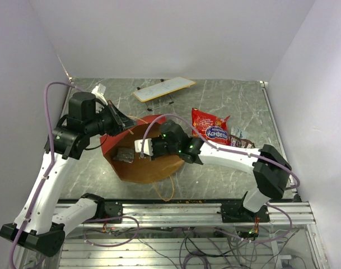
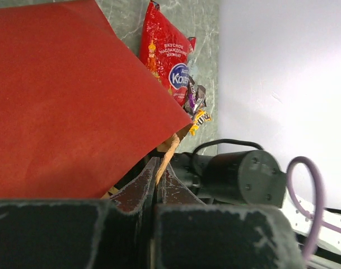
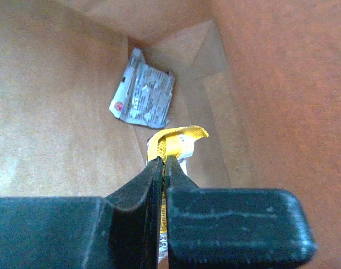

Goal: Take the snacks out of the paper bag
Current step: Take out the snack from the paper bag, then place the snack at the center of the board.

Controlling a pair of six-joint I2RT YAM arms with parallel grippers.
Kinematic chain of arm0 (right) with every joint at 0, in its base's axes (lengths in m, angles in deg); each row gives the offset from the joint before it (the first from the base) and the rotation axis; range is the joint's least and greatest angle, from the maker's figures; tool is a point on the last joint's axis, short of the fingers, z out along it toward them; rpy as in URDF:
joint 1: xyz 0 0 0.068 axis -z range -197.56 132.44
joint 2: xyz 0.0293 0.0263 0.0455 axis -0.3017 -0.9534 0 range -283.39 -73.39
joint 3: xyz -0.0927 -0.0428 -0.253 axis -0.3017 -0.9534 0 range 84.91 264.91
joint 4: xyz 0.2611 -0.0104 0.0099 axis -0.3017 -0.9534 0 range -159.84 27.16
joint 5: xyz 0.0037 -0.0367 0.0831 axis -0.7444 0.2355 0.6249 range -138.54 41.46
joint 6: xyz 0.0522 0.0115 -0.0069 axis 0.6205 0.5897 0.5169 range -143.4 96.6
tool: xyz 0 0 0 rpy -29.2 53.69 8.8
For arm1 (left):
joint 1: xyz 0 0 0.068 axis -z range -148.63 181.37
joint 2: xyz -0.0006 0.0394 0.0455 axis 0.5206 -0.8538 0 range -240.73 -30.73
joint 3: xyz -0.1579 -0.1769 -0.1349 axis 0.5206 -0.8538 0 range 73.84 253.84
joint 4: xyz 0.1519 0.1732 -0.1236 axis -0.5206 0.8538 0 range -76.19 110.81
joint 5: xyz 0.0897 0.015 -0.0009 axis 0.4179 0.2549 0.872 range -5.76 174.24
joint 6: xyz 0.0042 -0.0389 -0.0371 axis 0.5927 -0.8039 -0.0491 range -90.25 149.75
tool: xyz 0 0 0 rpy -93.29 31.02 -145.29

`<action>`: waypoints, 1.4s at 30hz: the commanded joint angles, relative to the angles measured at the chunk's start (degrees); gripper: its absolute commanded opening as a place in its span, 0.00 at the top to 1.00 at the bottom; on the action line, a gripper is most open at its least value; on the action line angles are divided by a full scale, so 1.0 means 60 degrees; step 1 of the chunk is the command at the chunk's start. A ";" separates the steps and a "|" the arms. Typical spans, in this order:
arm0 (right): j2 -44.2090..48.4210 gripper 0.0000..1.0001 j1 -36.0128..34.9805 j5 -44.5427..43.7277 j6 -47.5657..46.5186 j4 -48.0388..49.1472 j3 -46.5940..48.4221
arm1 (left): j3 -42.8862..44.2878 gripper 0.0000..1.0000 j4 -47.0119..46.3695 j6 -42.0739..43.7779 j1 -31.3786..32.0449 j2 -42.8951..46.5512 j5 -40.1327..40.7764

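Close to the near edge of the table, left of its middle, we see the paper bag lying open, its kraft inside showing. Our right gripper reaches into it, jaws clamped on a yellow packet. A silver packet lies loose beyond, on the bag's inner wall. Our left gripper is pinched tight on the bag's cord handle. Farther back, toward the right edge, the red chip bag rests on the table with small candy packets just beside it. A white board stands at the far edge.
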 commanded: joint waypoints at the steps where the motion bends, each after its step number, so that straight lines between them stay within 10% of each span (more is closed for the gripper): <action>1: 0.0857 1.00 0.0001 0.0665 0.0950 0.0338 -0.0147 | -0.0321 0.93 -0.0435 -0.0276 -0.0044 0.0395 0.0202; 19: 0.3536 1.00 -0.0001 0.0168 0.2439 0.0312 -0.0428 | -0.0669 0.93 -0.0807 -0.0367 -0.0044 0.0265 -0.0031; 42: 0.4733 1.00 0.0015 -0.5597 0.4847 0.0609 0.1048 | -0.0434 0.93 -0.0656 0.0089 -0.0052 -0.0308 -0.0396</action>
